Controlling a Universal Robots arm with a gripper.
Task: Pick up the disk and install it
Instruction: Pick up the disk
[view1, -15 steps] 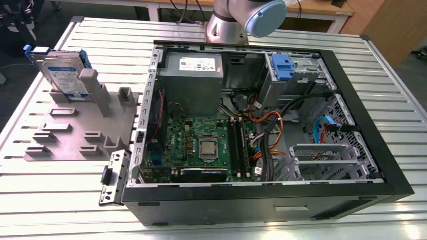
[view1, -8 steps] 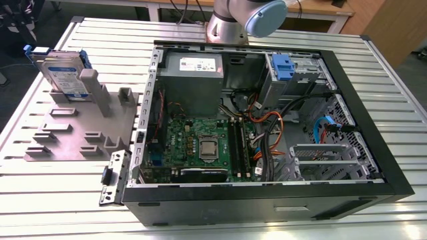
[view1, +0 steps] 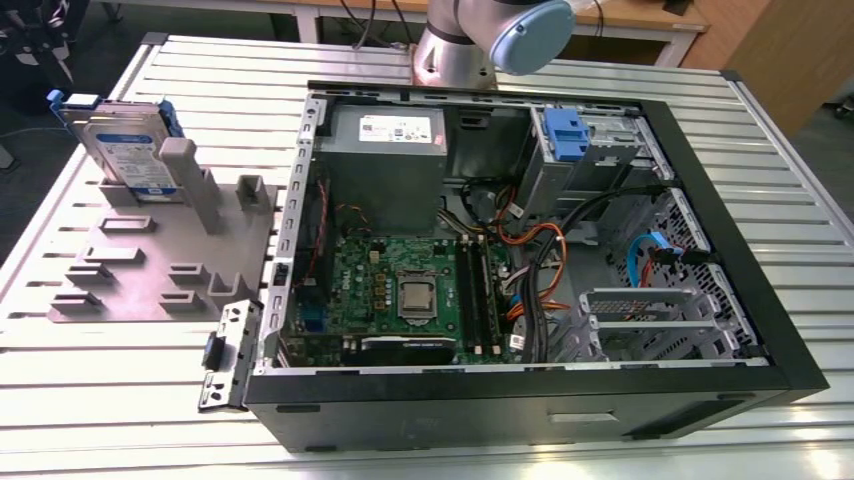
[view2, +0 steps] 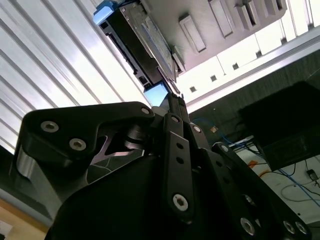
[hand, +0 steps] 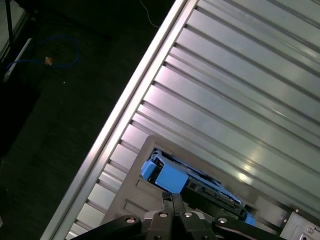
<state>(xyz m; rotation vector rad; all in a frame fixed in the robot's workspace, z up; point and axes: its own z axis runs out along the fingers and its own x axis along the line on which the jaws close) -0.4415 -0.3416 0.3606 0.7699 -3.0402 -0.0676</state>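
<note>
Black gripper (view2: 172, 97) linkages are sitting closest to the lens in both wrist views: matte plates, silver bolt heads, hinged bars. The fingers are running together into one narrow tip with nothing between them, so I am reading the gripper as closed and empty.

Just past that tip the disk (view2: 147, 42) is standing on edge in the tray (view1: 160, 270), slotted at the tray's far corner and leaning against an upright post (view1: 178, 165). The gripper is hanging over the disk's blue frame (hand: 167, 176). It is looking apart from it, though the gap is hard to judge.

Handling, as a guess:
- The disk is looking rigid and dense for its size.
- Its silver faces are smooth metal with a glossy label, so likely slippery.
- It is probably sensitive to knocks.
- The best hold is looking like a pinch across the two flat faces at the exposed upper edge, or across the plastic frame, which should give more friction.

The tray is grey moulded plastic with blocky slots and posts. It is resting on a ribbed aluminium counter (view1: 107, 400). Beside the tray, on the exterior view's right, an open computer case (view1: 747, 250) is lying on its side, dark sheet metal. The disk is not yet inside it.
</note>
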